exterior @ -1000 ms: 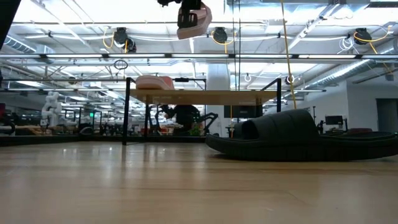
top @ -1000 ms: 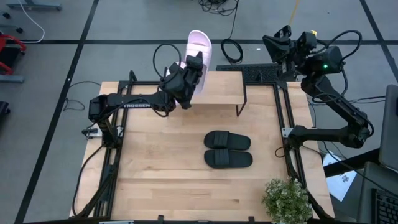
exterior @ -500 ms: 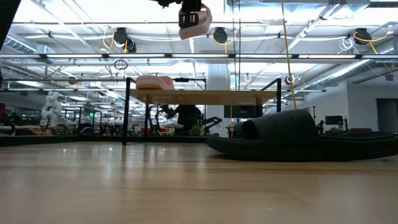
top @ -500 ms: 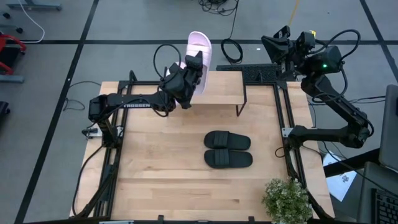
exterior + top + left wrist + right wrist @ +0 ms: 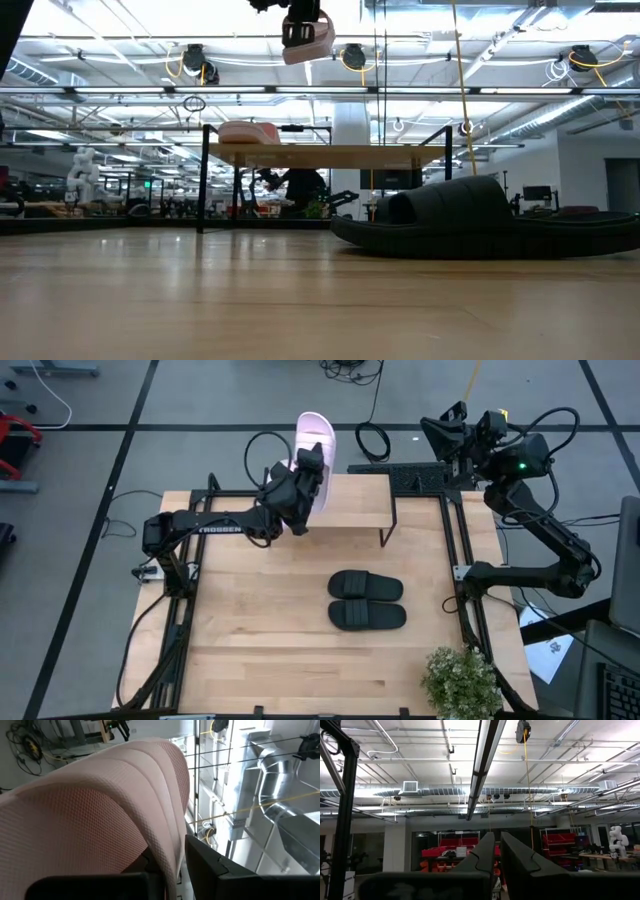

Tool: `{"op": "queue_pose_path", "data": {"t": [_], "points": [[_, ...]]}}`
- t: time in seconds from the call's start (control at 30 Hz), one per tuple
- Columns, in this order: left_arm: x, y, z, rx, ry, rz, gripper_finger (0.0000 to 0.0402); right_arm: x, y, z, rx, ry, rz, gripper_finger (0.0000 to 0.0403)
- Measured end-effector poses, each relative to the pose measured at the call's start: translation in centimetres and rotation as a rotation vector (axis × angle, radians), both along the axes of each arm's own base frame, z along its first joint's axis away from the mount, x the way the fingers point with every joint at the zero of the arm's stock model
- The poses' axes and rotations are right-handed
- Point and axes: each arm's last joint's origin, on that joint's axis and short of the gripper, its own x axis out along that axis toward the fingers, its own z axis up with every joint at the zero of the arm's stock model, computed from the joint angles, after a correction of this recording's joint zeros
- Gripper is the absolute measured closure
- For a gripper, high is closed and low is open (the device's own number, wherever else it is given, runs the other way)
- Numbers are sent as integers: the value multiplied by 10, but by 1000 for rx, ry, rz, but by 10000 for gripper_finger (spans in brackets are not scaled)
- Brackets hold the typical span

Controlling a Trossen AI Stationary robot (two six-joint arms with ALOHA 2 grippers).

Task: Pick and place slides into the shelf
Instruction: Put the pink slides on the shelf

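My left gripper (image 5: pixel 303 468) has hold of a pale pink slide (image 5: pixel 316 435), held high over the left end of the shelf (image 5: pixel 352 500); the low view shows this slide (image 5: pixel 308 30) near the ceiling lights. A second pink slide (image 5: pixel 248 132) lies flat on the shelf top (image 5: pixel 340 153); my left arm hides it from above. Two black slides (image 5: pixel 366 586) (image 5: pixel 368 614) lie side by side, soles down, on the table. My right gripper (image 5: pixel 497 851) is shut and raised by the far right corner (image 5: pixel 452 432). My left gripper pinches the pink slide's wide strap at its edge (image 5: pixel 170 855) between its two fingers (image 5: pixel 207 865). The textured strap arches over one finger and fills the wrist view. The slide is lifted clear, roughly level out beyond the gripper, well over the shelf.
A potted plant (image 5: pixel 460 682) stands at the table's near right corner. Black frame rails (image 5: pixel 462 550) run along the table's sides. A keyboard (image 5: pixel 420 478) lies beyond the far edge, right of the shelf. Bare wood (image 5: pixel 250 610) lies left of the black slides.
My left gripper has swung the pink slide a little toward the table's left while keeping it high above the shelf, now slightly open but still holding it. The black slides and my right arm have kept still.
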Motion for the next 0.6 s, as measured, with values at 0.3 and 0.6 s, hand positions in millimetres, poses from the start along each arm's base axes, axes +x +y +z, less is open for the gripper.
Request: {"op": "queue_pose_path", "data": {"t": [0.3,0.6], "points": [[1,0,-3,-27,-17,-4,339,0,-1,0,31,-10,-5,380],[0,1,-4,-35,7,42,339,0,-1,0,35,-9,-3,380]]}}
